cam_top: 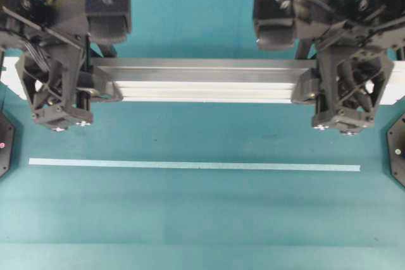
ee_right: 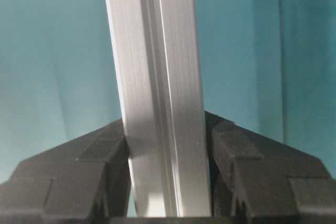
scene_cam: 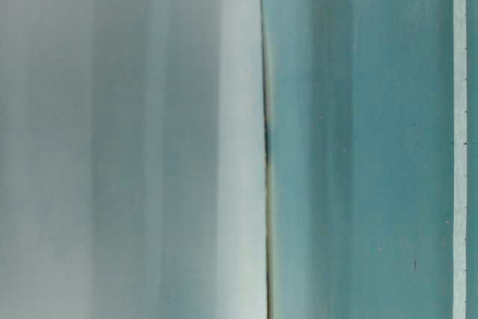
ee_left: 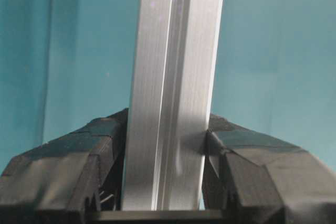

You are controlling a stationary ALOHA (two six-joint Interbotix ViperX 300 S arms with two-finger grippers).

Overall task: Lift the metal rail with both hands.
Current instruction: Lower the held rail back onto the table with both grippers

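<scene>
Both grippers, the left gripper [ee_left: 164, 182] and the right gripper [ee_right: 169, 177], are clamped on the metal rail [cam_top: 202, 80], one near each end. Rail hangs level above the teal table [cam_top: 202, 219]. Below it in the overhead view, well apart, lies a pale tape strip [cam_top: 194, 165]; table surface around it is bare.

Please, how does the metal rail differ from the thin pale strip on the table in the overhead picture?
The metal rail is thick, silver and grooved along its length; the pale strip is thin, flat and plain. The rail is clamped near its ends by the left gripper and the right gripper; the strip lies free on the teal table, with nothing touching it. The rail sits higher in the overhead view than the strip. Both are long, straight and run left to right, parallel.
</scene>
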